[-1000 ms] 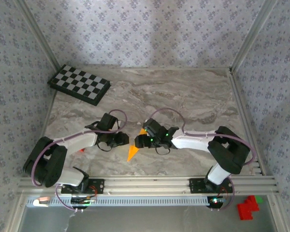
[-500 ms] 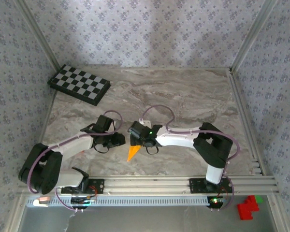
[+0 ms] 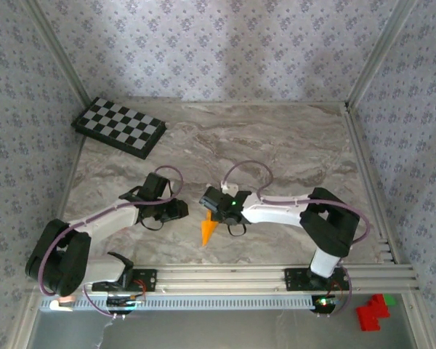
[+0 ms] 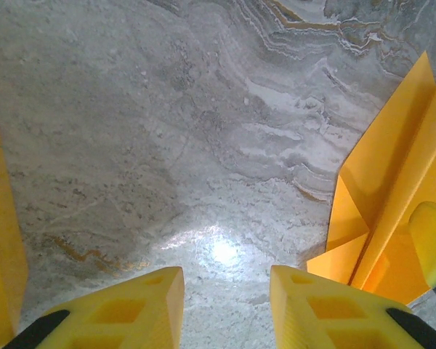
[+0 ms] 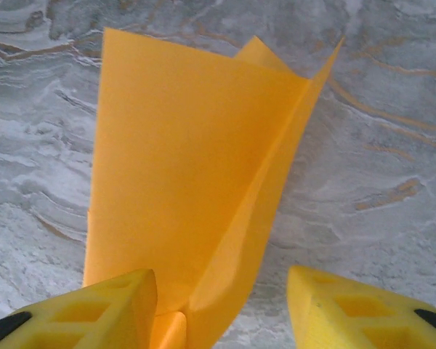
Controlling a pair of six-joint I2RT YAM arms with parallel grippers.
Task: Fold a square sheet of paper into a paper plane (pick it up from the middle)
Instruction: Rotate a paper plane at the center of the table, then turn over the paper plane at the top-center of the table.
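Plane (image 3: 208,231) points at near edge; right fingers (image 5: 116,305) straddle it loosely, left fingers (image 4: 131,309) apart.

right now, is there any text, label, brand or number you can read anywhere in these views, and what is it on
None: no view carries readable words, numbers, brands or signs.
folded orange paper: plain, no print.
checkered board: black and white squares, no letters or digits visible.
wallpaper: repeating small motif, no text.
red blocks: no marking visible.
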